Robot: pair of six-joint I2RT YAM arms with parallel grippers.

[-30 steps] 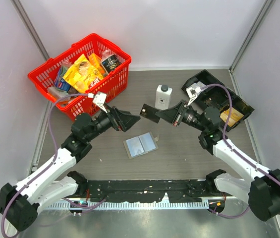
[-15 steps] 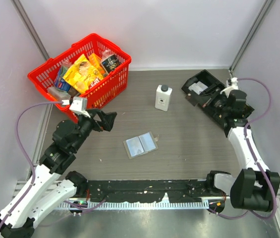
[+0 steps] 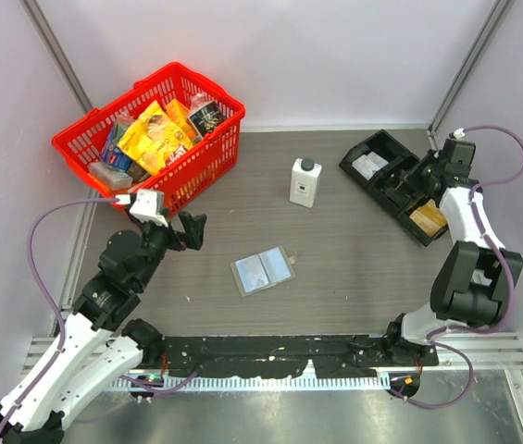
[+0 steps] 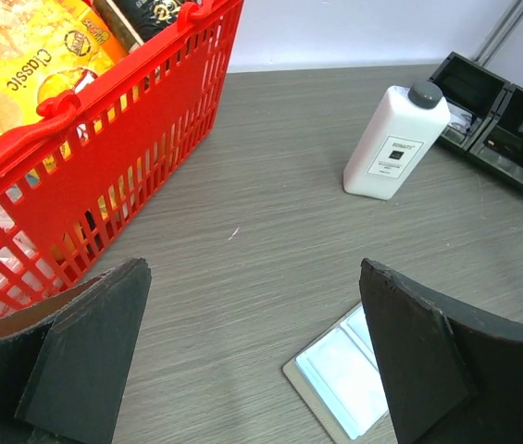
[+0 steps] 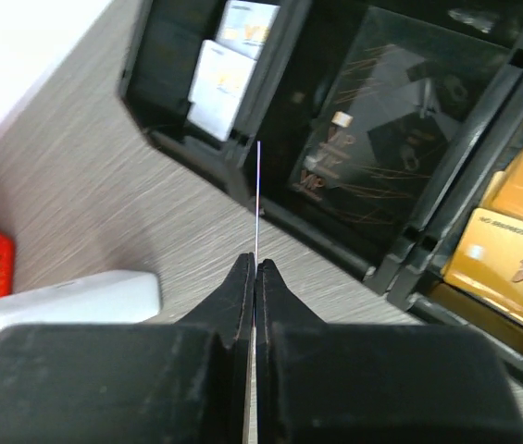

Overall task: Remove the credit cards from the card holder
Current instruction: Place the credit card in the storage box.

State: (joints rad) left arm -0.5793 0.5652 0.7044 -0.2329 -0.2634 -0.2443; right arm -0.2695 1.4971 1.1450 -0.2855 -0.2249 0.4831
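Note:
The card holder (image 3: 263,270) lies open and flat on the table middle, with light blue and pale credit cards (image 3: 268,268) showing in its pockets. It also shows in the left wrist view (image 4: 346,375), low between the fingers. My left gripper (image 3: 193,228) is open and empty, left of and above the holder, also seen in its wrist view (image 4: 254,356). My right gripper (image 3: 420,178) is over the black tray, shut on a thin card (image 5: 258,199) seen edge-on, which sticks up from the fingertips (image 5: 256,268).
A long black tray (image 3: 386,148) with compartments sits at the right back, holding white, black and gold cards (image 5: 520,245). A white bottle (image 3: 305,181) stands behind the holder. A red basket (image 3: 219,157) full of packets stands at the back left.
My right arm has swung from the table middle to the black tray at the right, jaws still shut on a card. My left arm has drawn back to the left, jaws open.

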